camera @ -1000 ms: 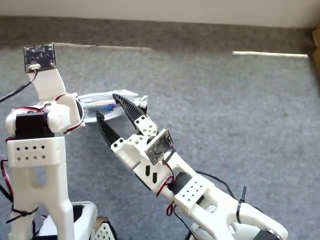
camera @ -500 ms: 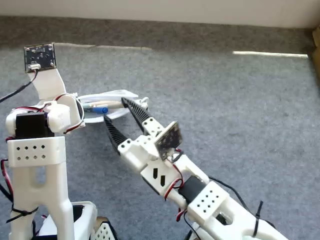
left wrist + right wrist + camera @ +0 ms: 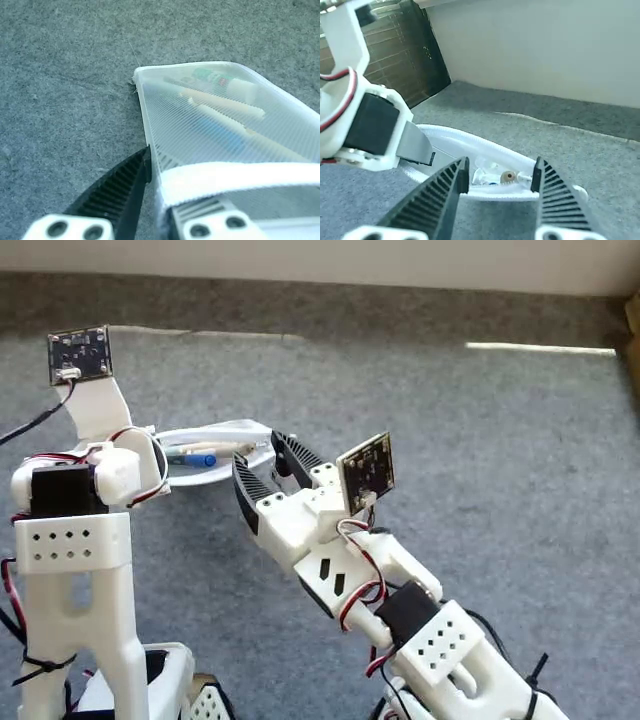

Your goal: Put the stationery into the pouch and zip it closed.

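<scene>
The pouch, a light, floppy, slippery mesh bag with pens inside, hangs above the carpet pinched at its rim by the left gripper, so the right gripper, spread wide at the end opposite the left gripper, should probably take the zipper end.

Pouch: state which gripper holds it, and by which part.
The left gripper pinches the pouch at one end of its open mouth; the right gripper is open, holding nothing.

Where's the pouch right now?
High view, left of centre above the carpet: pouch held by the left gripper, open right gripper at its other end.
</scene>
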### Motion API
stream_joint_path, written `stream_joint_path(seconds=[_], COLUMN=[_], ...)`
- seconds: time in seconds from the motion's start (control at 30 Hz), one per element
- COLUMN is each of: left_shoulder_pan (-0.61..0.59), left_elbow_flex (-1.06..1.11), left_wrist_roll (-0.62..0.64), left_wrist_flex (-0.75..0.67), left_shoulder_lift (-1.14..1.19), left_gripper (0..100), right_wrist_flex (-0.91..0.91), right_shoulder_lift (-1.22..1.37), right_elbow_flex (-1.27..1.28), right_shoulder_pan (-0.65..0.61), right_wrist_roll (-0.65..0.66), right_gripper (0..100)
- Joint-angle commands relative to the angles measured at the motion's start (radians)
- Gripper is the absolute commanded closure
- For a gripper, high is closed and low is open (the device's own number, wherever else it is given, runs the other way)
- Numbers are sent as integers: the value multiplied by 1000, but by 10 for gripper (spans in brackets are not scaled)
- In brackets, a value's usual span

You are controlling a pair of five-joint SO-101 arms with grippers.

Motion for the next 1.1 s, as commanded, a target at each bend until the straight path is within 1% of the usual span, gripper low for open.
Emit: stream_joint_path(seconds=[0.0, 0.23, 0.3, 0.5, 0.57, 0.7, 0.9, 1.07], left_shoulder_pan=[-2, -2, -2, -2, -2, -2, -2, -2], left_elbow_flex=[-1, 1, 1, 1, 1, 1, 1, 1], left_wrist_roll=[-8, -8, -8, -8, -8, -8, -9, -9], left_wrist_flex=[6, 6, 6, 5, 2, 0, 0, 0], left_shoulder_lift=[-7, -7, -7, -7, -7, -5, -4, -4], left_gripper=[994, 994, 994, 994, 994, 994, 994, 994], right_wrist_flex=[4, 4, 4, 12, 51, 140, 209, 214], right_shoulder_lift=[1, 200, 200, 111, 74, -7, -113, -116], right_elbow_flex=[-73, -82, -82, -70, -58, -51, -51, -53], right_shoulder_pan=[-47, -61, -87, -188, -216, -251, -246, -245], right_wrist_roll=[-6, 89, 121, 279, 313, 330, 331, 331], right_gripper=[801, 801, 801, 801, 801, 801, 801, 801])
